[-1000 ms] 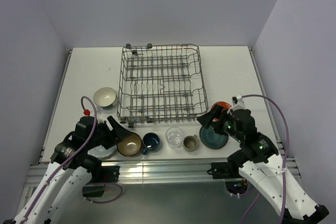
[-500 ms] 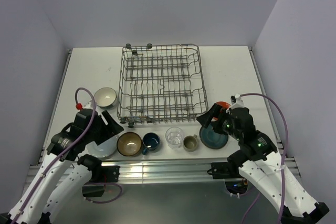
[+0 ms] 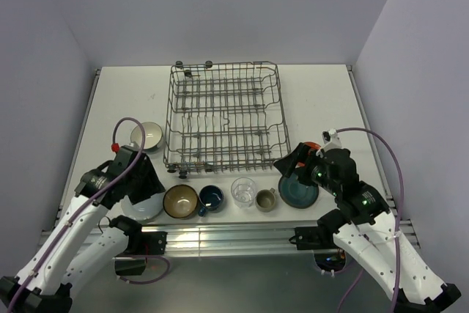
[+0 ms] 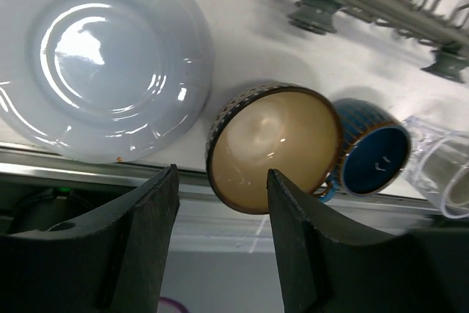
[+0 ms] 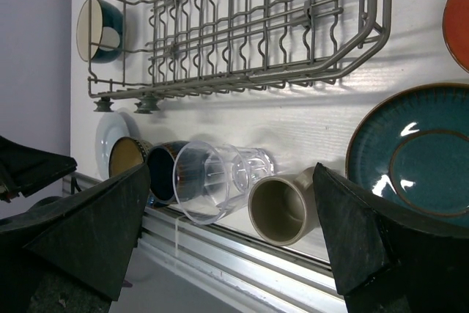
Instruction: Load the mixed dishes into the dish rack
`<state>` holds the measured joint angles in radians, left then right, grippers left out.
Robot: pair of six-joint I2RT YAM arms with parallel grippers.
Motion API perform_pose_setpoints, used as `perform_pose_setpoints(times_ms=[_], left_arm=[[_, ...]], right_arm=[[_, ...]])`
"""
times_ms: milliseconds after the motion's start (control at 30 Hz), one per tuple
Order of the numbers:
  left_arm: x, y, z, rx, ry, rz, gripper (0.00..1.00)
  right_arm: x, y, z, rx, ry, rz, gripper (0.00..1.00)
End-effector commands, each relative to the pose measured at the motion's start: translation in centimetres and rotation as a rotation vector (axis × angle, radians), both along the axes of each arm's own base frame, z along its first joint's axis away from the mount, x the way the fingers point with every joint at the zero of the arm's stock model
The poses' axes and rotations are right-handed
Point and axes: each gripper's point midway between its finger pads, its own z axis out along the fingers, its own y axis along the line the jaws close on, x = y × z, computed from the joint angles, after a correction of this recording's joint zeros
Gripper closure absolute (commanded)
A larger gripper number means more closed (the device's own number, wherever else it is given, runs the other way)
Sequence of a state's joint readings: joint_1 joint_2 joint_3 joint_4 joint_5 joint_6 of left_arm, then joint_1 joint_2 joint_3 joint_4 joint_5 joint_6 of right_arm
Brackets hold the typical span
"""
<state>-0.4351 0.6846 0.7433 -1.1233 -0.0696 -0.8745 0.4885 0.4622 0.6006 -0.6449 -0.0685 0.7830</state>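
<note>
The grey wire dish rack [image 3: 226, 116] stands at the back of the table with nothing in it. In a row along the front edge lie a pale plate [image 4: 95, 56], a brown bowl [image 4: 275, 144], a blue mug [image 4: 374, 155], a clear glass [image 5: 220, 177], a beige cup [image 5: 282, 207] and a teal plate [image 5: 414, 155]. A white-inside bowl [image 3: 149, 135] sits left of the rack. An orange-red plate [image 5: 458, 12] shows partly behind my right arm. My left gripper [image 4: 220, 247] hovers open above the pale plate and the brown bowl's near rim, holding nothing. My right gripper [image 5: 231, 247] hangs wide open over the teal plate.
An aluminium rail [image 3: 234, 236] runs along the table's near edge, right beside the row of dishes. The rack's small feet [image 4: 315, 14] stand just behind the plate and bowl. Grey walls close in the table on three sides.
My left gripper has drawn back to the left, from beside the brown bowl to over the pale plate, and its jaws have narrowed. The right arm has barely moved.
</note>
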Motion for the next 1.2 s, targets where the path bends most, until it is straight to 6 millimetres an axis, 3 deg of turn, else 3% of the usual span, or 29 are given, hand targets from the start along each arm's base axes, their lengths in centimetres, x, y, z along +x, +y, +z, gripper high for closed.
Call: perform_pose_setpoints(times_ms=[0,200,333,467,767,1167], left_arm=[[0.0,0.5,0.9,0.043,0.005,-0.04,0.43],[0.6,0.0,0.3,0.042,0.028,-0.036,0.33],[1.1,-1.2,-1.5,-0.013,0.049,-0.027,0.33],[1.3,-0.8,-1.7,0.016,0.075,0.009,0.34],[0.4,-1.4,-2.9,-0.001,0.113,0.021,0.4],[-1.2,-3.0,-5.5,0.039,0.218,-0.023,0.4]], right_arm=[[0.3,-0.1,2.6,0.003,-0.078,0.009,0.01],[0.4,-0.2,3.5,-0.009,-0.103,0.015,0.01],[0.5,0.1,3.2,-0.014,-0.096,0.03,0.01],[0.5,0.0,3.2,-0.021,-0.1,0.03,0.01],[0.5,-0.2,3.0,-0.033,-0.105,0.033,0.0],[0.3,-0.3,3.1,-0.027,-0.116,0.032,0.0]])
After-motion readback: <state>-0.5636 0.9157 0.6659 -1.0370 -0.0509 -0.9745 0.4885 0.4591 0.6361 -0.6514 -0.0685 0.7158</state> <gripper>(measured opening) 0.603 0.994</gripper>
